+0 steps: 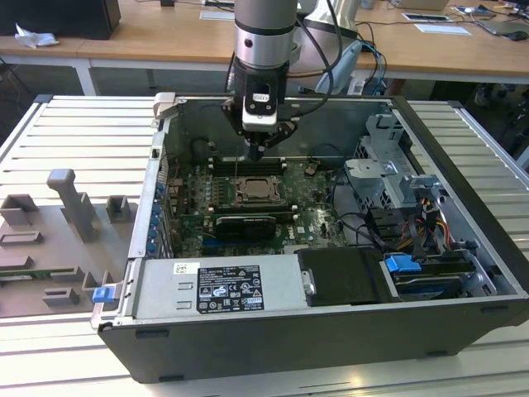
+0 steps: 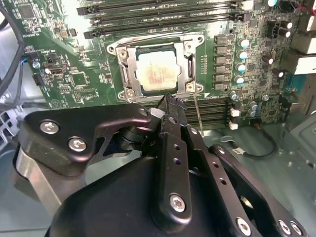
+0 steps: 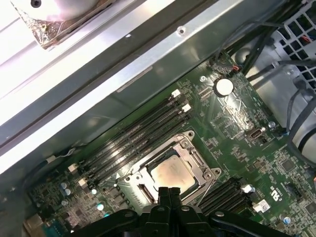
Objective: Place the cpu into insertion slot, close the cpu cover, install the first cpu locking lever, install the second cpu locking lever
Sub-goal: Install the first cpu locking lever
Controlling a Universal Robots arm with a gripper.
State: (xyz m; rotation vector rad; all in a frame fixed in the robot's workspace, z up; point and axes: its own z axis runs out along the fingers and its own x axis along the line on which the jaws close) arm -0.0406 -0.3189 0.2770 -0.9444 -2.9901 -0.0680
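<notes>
The cpu (image 2: 157,73) sits in the insertion slot (image 2: 118,51) on the green motherboard (image 2: 74,74), the cpu cover (image 2: 190,61) lying flat around it; the gripper (image 2: 170,101), fingers pressed together and empty, hovers beside the socket's edge inside the open computer case (image 1: 450,145)

Seated cpu (image 2: 157,74), claw (image 2: 170,102) close by

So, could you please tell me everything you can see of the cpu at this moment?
The cpu is a small flat square chip with a pale silvery-beige metal face and faint markings. It lies flat in the insertion slot on the green motherboard, and the silvery cpu cover is down around it, its window framing the face. Nothing rests on that face; the shut gripper hangs just beside the slot and holds nothing.
</notes>
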